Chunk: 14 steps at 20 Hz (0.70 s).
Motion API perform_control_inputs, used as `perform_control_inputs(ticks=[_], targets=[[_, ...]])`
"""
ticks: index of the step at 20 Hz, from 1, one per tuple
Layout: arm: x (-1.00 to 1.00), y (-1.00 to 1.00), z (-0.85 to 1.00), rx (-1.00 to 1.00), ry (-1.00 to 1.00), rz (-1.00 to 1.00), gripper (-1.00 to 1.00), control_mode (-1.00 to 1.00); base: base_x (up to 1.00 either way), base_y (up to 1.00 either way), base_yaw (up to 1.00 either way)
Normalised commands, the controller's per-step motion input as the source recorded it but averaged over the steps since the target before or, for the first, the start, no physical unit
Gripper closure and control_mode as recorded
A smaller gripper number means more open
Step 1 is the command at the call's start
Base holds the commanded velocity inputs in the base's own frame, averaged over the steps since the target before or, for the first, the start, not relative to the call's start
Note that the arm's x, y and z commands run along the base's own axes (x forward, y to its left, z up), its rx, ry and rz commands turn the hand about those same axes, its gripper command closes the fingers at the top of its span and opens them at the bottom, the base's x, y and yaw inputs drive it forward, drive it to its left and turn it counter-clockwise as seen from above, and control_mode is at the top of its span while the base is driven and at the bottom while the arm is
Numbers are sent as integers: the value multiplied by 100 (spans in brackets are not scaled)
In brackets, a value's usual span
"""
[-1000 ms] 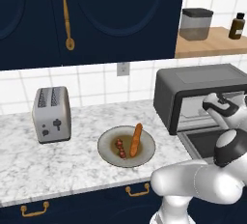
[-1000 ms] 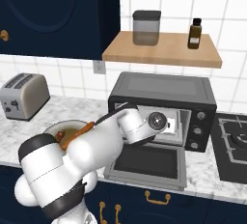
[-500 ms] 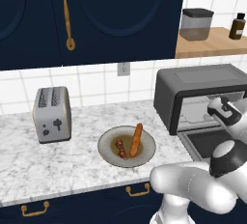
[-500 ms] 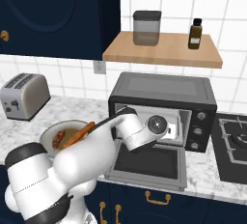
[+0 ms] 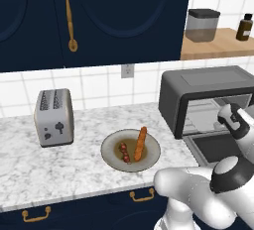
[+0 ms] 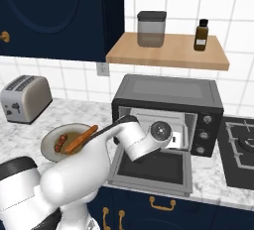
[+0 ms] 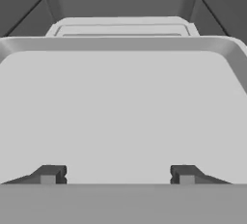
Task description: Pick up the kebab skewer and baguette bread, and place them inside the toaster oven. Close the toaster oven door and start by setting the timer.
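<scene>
The kebab skewer and the baguette bread lie side by side on a grey plate, left of the toaster oven. From the right base view, the baguette and the skewer rest on that plate. The toaster oven door hangs down open. My hand reaches into the oven's mouth. In the hand view my gripper is open over the pale oven tray, with nothing between its fingertips.
A silver two-slot toaster stands at the left of the marble counter. A jar and a brown bottle sit on the wooden shelf above the oven. A stovetop lies to its right.
My hand has shifted a little right and down, back toward the front of the oven's opening, and my elbow has swung with it. The skewer, baguette and plate have not moved.
</scene>
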Motion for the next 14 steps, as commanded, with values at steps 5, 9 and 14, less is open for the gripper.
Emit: perform_control_inputs(ticks=[5, 9, 14], targets=[[-46, -4, -21, 0, 3, 0, -100, -100, 0, 0, 0], [-61, -12, 40, 3, -11, 0, -100, -100, 0, 0, 0], [-62, -7, 51, 4, -3, 0, -100, -100, 0, 0, 0]])
